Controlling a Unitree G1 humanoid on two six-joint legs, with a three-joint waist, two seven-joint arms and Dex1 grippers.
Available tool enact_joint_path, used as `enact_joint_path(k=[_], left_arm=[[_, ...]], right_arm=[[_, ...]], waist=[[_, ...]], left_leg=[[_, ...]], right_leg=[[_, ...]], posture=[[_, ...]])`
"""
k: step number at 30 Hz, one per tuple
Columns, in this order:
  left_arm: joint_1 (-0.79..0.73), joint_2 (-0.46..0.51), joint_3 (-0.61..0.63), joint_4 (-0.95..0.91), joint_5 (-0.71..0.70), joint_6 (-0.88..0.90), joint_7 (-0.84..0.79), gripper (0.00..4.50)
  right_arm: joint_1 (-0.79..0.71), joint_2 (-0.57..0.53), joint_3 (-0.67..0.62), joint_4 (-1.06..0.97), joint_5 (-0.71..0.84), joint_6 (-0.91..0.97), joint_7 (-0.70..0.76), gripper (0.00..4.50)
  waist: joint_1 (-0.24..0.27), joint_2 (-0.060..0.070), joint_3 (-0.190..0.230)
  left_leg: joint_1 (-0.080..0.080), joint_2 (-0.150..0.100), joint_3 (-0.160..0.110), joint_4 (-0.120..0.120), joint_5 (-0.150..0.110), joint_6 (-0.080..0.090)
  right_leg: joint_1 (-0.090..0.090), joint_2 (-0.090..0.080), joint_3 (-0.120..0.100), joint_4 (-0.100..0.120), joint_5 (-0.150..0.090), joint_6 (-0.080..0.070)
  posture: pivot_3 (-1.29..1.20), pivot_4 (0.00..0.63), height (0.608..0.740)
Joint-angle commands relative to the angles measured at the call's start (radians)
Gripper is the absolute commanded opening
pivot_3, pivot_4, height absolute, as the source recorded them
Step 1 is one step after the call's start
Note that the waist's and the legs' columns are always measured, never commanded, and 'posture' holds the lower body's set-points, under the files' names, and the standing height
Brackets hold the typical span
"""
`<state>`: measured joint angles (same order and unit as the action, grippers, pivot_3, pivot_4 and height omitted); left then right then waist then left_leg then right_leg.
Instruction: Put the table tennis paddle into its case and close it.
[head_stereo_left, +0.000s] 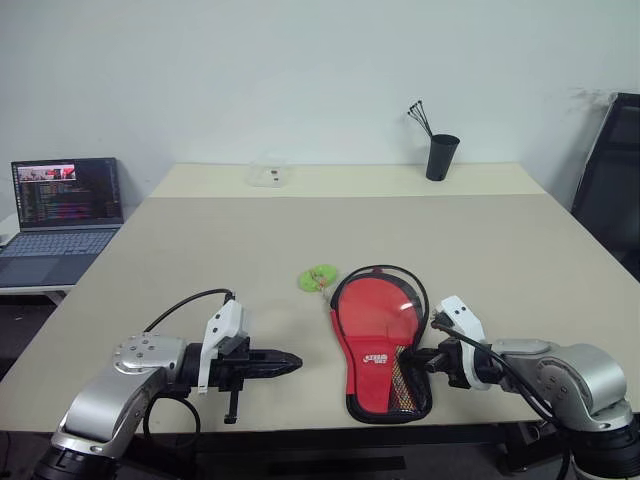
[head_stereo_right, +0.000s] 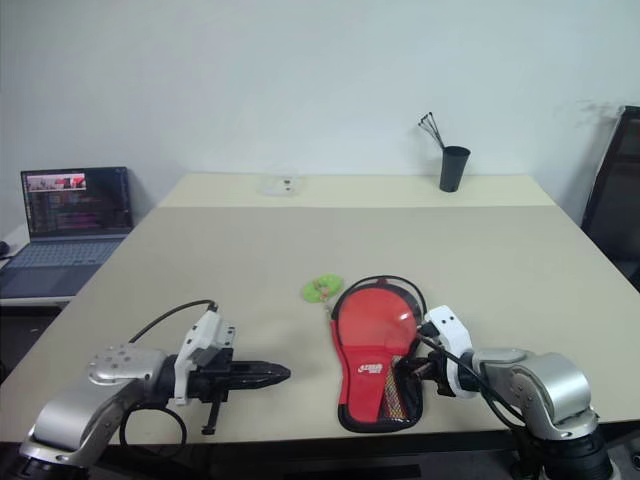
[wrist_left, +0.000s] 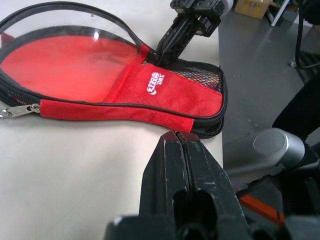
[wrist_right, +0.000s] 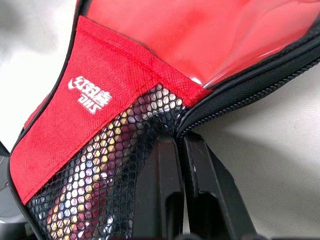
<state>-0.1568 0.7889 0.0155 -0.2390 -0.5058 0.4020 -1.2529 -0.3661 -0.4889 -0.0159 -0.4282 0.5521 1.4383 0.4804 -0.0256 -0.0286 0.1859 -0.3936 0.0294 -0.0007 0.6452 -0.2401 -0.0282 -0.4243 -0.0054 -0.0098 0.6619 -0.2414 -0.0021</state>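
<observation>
The case (head_stereo_left: 372, 362) lies flat near the table's front edge, red face with white logo up. The table tennis paddle (head_stereo_left: 375, 315) is inside it: its red face shows through the clear window and its striped handle (wrist_right: 100, 185) through the mesh. Around the head, the black zip edge (head_stereo_left: 405, 275) stands up in a loose loop, and the silver zip pull (wrist_left: 15, 111) rests at the head's side. My right gripper (head_stereo_left: 418, 358) is shut, tips against the zip edge beside the mesh (wrist_right: 179, 140). My left gripper (head_stereo_left: 295, 364) is shut, level, pointing at the case from its left, a short gap away.
A small green item (head_stereo_left: 318, 278) lies just left of the case's head. Far back stand a black cup (head_stereo_left: 441, 156) with sticks and a small clear box (head_stereo_left: 268, 176). An open laptop (head_stereo_left: 62, 215) sits on a side table at left; a dark chair (head_stereo_left: 610, 180) stands at right.
</observation>
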Motion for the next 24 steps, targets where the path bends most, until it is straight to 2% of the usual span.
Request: enact_joint_path(k=[1, 2, 3, 7, 14, 19, 24], left_arm=[[-0.012, -0.005, 0.007, -0.002, 0.003, -0.021, 0.012, 0.0], [-0.014, -0.006, 0.007, 0.0, 0.004, -0.02, 0.014, 0.0], [-0.013, -0.007, 0.007, 0.001, 0.008, -0.024, 0.018, 0.0], [-0.009, -0.017, 0.007, 0.004, 0.016, -0.034, 0.034, 0.0], [-0.014, -0.033, 0.001, 0.02, 0.031, -0.037, 0.063, 0.0], [-0.022, -0.038, 0.009, 0.044, 0.04, -0.038, 0.091, 0.0], [-0.088, -0.078, 0.029, 0.115, 0.056, -0.018, 0.192, 0.0]], right_arm=[[-0.009, 0.012, -0.025, 0.005, -0.007, 0.001, -0.031, 0.01], [-0.01, 0.01, -0.026, 0.006, -0.007, 0.0, -0.032, 0.47], [-0.009, -0.015, -0.013, -0.002, -0.013, -0.021, -0.024, 0.66], [-0.014, -0.138, 0.006, -0.03, -0.014, -0.087, 0.03, 1.91], [-0.013, -0.203, -0.007, -0.105, 0.06, -0.087, 0.094, 4.35], [-0.015, -0.221, -0.03, -0.139, 0.116, -0.1, 0.137, 4.46], [-0.133, -0.068, -0.102, -0.078, 0.188, -0.156, 0.113, 4.46]], waist=[[-0.001, 0.0, 0.0], [-0.001, 0.0, 0.0], [-0.001, 0.0, 0.0], [0.0, 0.0, 0.0], [-0.001, 0.0, 0.0], [-0.001, 0.0, 0.0], [-0.003, 0.0, 0.0]], left_leg=[[0.0, 0.0, 0.0, 0.0, 0.0, 0.0], [0.0, 0.0, 0.0, 0.0, 0.0, 0.0], [0.001, 0.0, 0.0, 0.0, 0.0, 0.0], [0.0, 0.0, 0.0, 0.0, 0.0, 0.0], [0.0, 0.0, 0.0, 0.0, 0.0, 0.0], [0.0, 0.0, 0.0, 0.0, 0.0, 0.0], [0.001, 0.0, 0.0, 0.001, 0.0, 0.0]], right_leg=[[0.0, 0.0, 0.0, 0.0, 0.0, 0.0], [0.0, 0.0, 0.0, 0.0, 0.0, 0.0], [0.0, 0.0, 0.0, 0.001, 0.0, 0.0], [0.0, 0.0, 0.0, 0.0, 0.0, 0.0], [0.0, 0.0, 0.0, 0.0, 0.0, 0.0], [0.0, 0.0, 0.0, 0.0, 0.0, 0.0], [0.0, 0.001, 0.0, 0.0, 0.0, 0.0]], posture=[[0.0, 0.15, 0.74], [0.0, 0.15, 0.74], [0.0, 0.15, 0.74], [0.0, 0.15, 0.74], [0.0, 0.15, 0.74], [0.0, 0.15, 0.74], [0.0, 0.15, 0.74]])
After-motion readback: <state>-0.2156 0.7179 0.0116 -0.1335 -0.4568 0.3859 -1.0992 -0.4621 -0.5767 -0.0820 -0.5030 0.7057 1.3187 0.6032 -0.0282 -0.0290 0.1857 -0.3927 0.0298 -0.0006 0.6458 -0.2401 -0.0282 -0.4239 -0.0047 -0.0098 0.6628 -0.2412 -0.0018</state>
